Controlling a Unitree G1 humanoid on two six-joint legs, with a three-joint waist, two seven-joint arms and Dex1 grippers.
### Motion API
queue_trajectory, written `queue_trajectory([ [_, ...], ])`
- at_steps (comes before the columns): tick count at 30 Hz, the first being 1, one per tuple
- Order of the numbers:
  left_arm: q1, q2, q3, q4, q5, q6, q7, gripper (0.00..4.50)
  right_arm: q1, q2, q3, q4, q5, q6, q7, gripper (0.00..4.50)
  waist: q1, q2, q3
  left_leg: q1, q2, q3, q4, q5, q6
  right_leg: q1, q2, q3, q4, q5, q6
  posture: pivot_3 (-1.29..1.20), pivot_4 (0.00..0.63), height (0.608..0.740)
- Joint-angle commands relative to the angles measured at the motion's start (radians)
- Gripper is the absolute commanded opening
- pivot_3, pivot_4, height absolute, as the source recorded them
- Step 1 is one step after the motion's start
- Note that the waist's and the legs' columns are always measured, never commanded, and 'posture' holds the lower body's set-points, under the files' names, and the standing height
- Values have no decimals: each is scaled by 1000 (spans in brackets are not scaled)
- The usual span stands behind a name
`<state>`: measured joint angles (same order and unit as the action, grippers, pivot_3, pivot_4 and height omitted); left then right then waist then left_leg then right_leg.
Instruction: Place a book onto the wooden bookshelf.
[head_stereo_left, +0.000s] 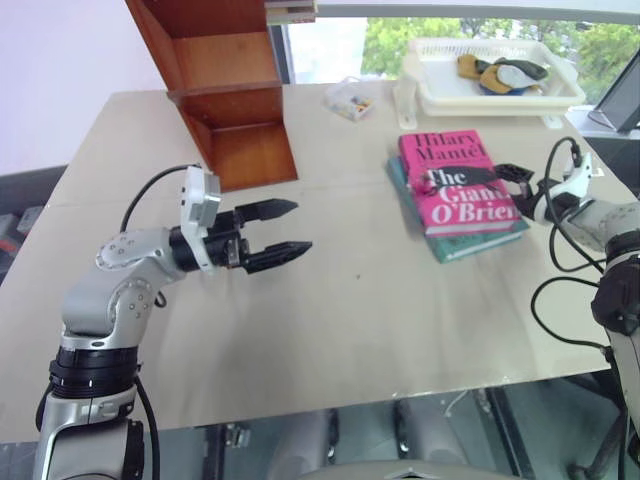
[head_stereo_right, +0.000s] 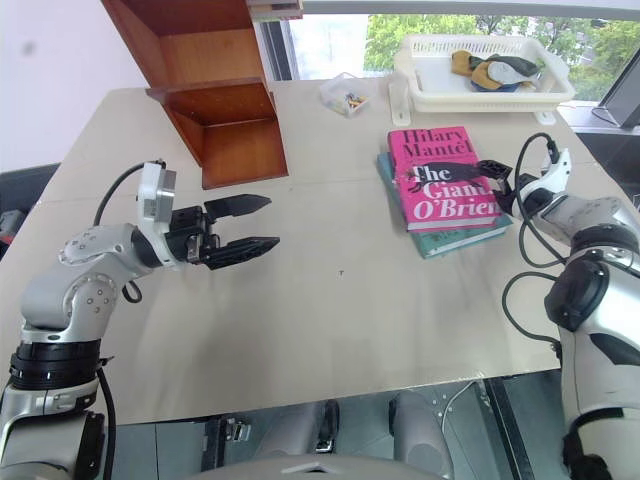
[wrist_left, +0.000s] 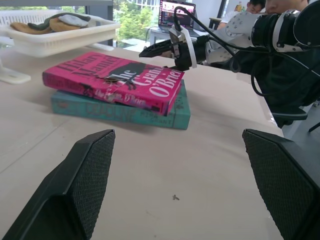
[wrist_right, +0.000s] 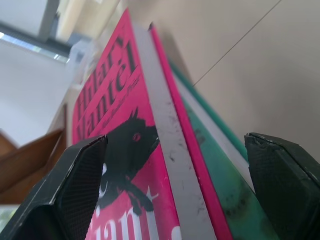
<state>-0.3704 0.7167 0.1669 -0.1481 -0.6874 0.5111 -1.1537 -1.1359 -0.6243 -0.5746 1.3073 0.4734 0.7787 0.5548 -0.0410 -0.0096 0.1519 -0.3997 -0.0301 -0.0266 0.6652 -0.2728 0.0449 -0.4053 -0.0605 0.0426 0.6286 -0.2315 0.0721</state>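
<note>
The book (head_stereo_left: 455, 180), pink, atop a teal book (head_stereo_left: 478, 241) on the table (head_stereo_left: 330, 320), edge between the right gripper (head_stereo_left: 508, 181)'s parted jaws, ungrasped: reach stage, next closing, then carrying to the wooden bookshelf (head_stereo_left: 225, 90); left gripper (head_stereo_left: 280, 232) released.

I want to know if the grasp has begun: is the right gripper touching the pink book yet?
Cannot tell. In the right wrist view the open fingers straddle the pink book's page edge, but neither contact nor a gap shows plainly.
</note>
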Motion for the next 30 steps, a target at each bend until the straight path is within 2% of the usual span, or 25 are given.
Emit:
queue_trajectory([
  [1, -1, 13, 17, -40, 1, -19, 6, 4381, 2, 9, 61, -53, -22, 38, 145, 4500, 0, 0, 0, 0, 0, 0, 0, 0, 0, 0, 0, 0, 0, 0, 0, 0, 150, 740],
  [10, 1, 15, 13, -37, 7, -21, 12, 4381, 62, 34, 250, -127, -116, 42, 426, 4500, 0, 0, 0, 0, 0, 0, 0, 0, 0, 0, 0, 0, 0, 0, 0, 0, 150, 740],
  [16, 0, 10, 7, -36, 10, -21, 13, 4381, 89, 47, 293, -182, -111, 71, 533, 4500, -1, 0, 0, 0, 0, 0, 1, 0, 0, -1, 0, 0, 3, 0, 0, 0, 150, 740],
  [19, -4, 7, 1, -34, 11, -22, 10, 4381, 99, 43, 306, -201, -114, 73, 554, 4500, 0, 0, 0, 0, 0, 0, 2, 0, 0, -1, -1, 0, 4, 0, 0, 0, 150, 740],
  [24, -30, -9, 0, -13, 6, -14, 25, 4381, 111, 9, 291, -220, -119, 48, 496, 4500, 4, 0, 0, 0, -1, -1, 3, 0, -1, -1, -2, 0, 5, 0, 0, 0, 150, 740],
  [28, -47, -27, -1, -4, 1, -4, 48, 4381, 194, -45, 338, -392, -133, 86, 514, 4500, 11, 0, 0, 0, -1, -1, 3, 0, -1, -2, -3, 0, 5, 0, 0, 0, 150, 740],
  [30, -63, -47, -11, 8, 6, -5, 62, 4381, 346, -106, 379, -634, -141, 126, 512, 4500, 23, 0, 0, 0, -1, -1, 3, 0, 0, -2, -3, 0, 4, 0, 0, 0, 150, 740],
])
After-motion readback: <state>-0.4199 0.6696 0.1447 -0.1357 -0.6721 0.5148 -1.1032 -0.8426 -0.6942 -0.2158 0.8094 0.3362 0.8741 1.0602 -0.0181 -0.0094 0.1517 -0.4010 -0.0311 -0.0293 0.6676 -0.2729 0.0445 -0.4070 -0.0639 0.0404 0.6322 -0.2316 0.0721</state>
